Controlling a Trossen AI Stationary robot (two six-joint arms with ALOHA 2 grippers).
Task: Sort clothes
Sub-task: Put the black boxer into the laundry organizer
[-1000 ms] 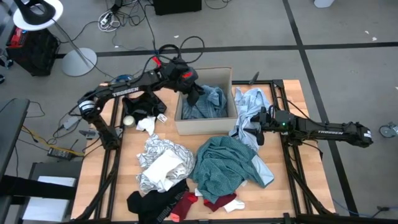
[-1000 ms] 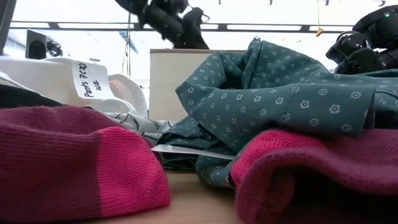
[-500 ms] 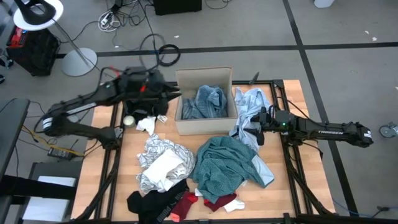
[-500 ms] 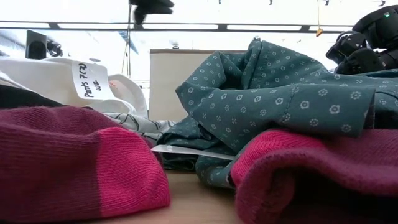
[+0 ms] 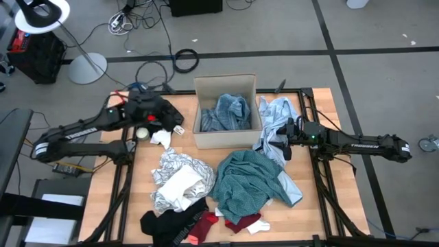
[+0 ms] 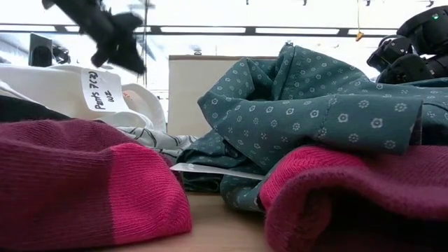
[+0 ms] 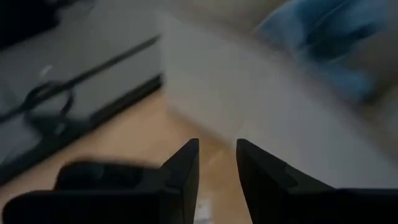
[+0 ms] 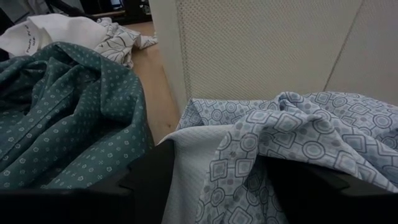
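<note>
Worktop point(image 5: 312, 206): pale wood, dark frame rails along both sides.

Cardboard box point(image 5: 226, 139): open-topped, at the far middle of the worktop; a blue patterned garment point(image 5: 226, 113) lies inside it.

Pale blue garment point(image 5: 274, 120): heaped just beside the box on the right arm's side, its printed folds filling the right wrist view.

Teal dotted garment point(image 5: 250, 180): crumpled in front of the box, mid-worktop; in the low view it rises ahead of the box wall.

Silvery white garment point(image 5: 180, 182): bunched beside the teal one, on the left arm's side.

Black garment point(image 5: 168, 223): at the near edge, touching the red-and-white socks point(image 5: 236, 223).

Second black garment point(image 5: 161, 120) with white tag: near the far left corner, partly under the left arm.

Left tool point(image 7: 216, 163): above the worktop, left of the box and beside the second black garment; fingers a narrow gap apart, nothing between them.

Right tool point(image 5: 280, 144): resting low at the pale blue garment; fingers spread wide, dark against the cloth; whether the cloth is gripped cannot be told.
</note>
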